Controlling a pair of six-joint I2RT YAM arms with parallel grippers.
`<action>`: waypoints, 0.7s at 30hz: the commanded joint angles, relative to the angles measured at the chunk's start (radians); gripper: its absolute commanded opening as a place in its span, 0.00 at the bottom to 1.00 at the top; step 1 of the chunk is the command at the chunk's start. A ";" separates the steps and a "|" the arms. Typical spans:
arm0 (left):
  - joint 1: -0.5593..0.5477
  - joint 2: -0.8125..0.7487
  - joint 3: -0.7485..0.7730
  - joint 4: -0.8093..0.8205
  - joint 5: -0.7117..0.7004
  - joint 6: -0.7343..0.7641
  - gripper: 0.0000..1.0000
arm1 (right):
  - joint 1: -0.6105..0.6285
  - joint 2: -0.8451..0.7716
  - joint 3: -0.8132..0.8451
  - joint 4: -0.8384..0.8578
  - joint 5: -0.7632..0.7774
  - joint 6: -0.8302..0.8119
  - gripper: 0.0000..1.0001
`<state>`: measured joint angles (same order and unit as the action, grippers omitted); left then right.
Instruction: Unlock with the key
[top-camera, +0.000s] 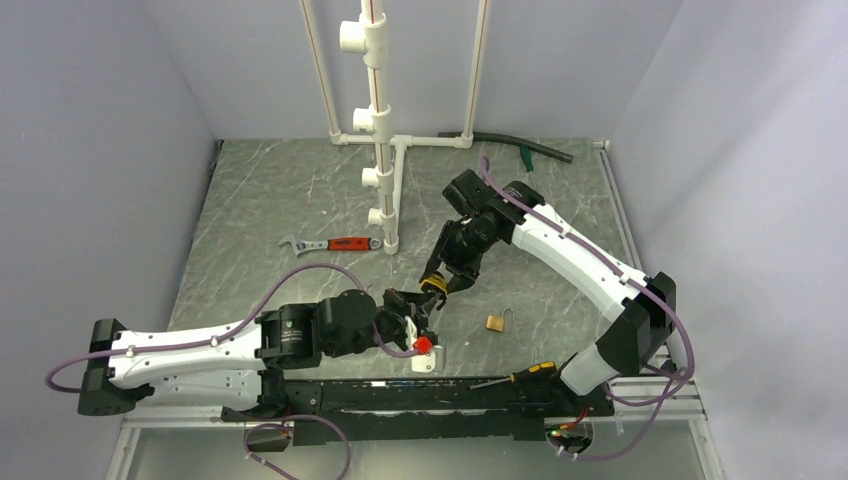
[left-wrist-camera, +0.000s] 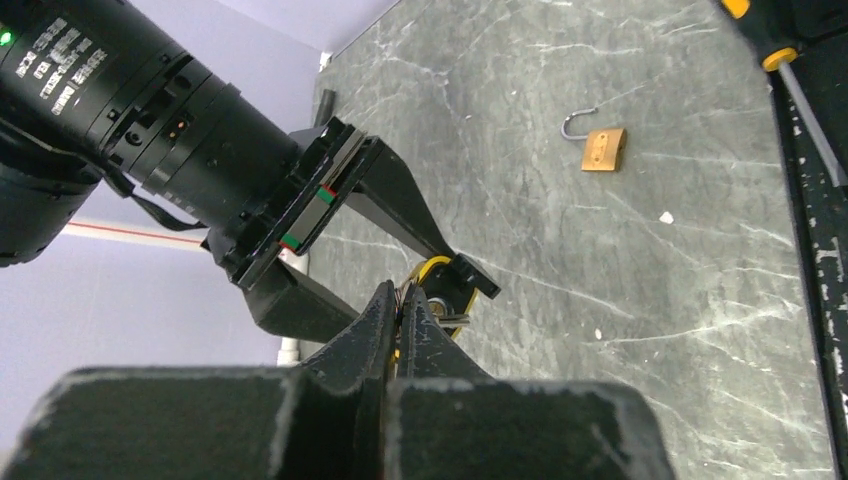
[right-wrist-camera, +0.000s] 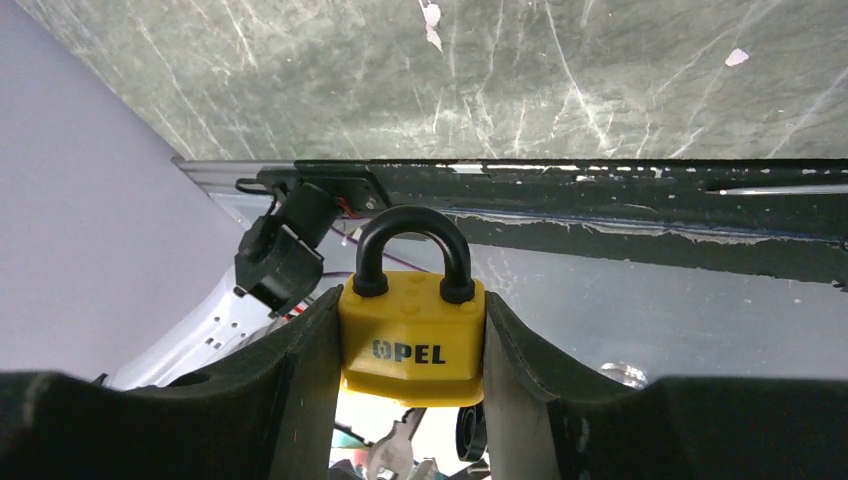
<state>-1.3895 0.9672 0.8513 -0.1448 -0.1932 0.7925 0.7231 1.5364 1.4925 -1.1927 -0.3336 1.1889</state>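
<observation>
**A:** Right wrist view, what's closest?
**B:** The right end effector (right-wrist-camera: 412, 300), partly open, clamps the yellow padlock (right-wrist-camera: 412, 345) by its sides. Both shackle legs are seated. The key (right-wrist-camera: 395, 448) hangs just under the body, on the wrist side.
**A:** Left wrist?
**B:** The left end effector (left-wrist-camera: 400, 300) is fully closed, its tips at the padlock's underside. I cannot tell whether they pinch the key. A small brass padlock (left-wrist-camera: 604, 150) lies on the tabletop (left-wrist-camera: 560, 300), well beyond them.
**A:** From above?
**B:** Both end effectors meet tip to tip at the yellow padlock.

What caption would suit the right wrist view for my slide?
Right claw gripping a yellow plastic padlock, black shackle closed, small silver metal keys just below.
</observation>
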 joint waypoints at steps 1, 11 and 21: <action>-0.009 -0.038 -0.008 0.042 -0.073 0.039 0.00 | -0.004 -0.038 0.010 0.019 -0.024 0.038 0.00; -0.020 -0.086 -0.031 0.026 -0.087 0.026 0.00 | -0.004 -0.043 0.010 0.026 -0.027 0.052 0.00; -0.024 -0.070 -0.073 0.044 -0.109 0.036 0.00 | -0.002 -0.046 0.010 0.043 -0.045 0.063 0.00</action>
<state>-1.4029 0.8951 0.7860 -0.1413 -0.2718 0.8181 0.7231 1.5360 1.4918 -1.1751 -0.3344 1.2243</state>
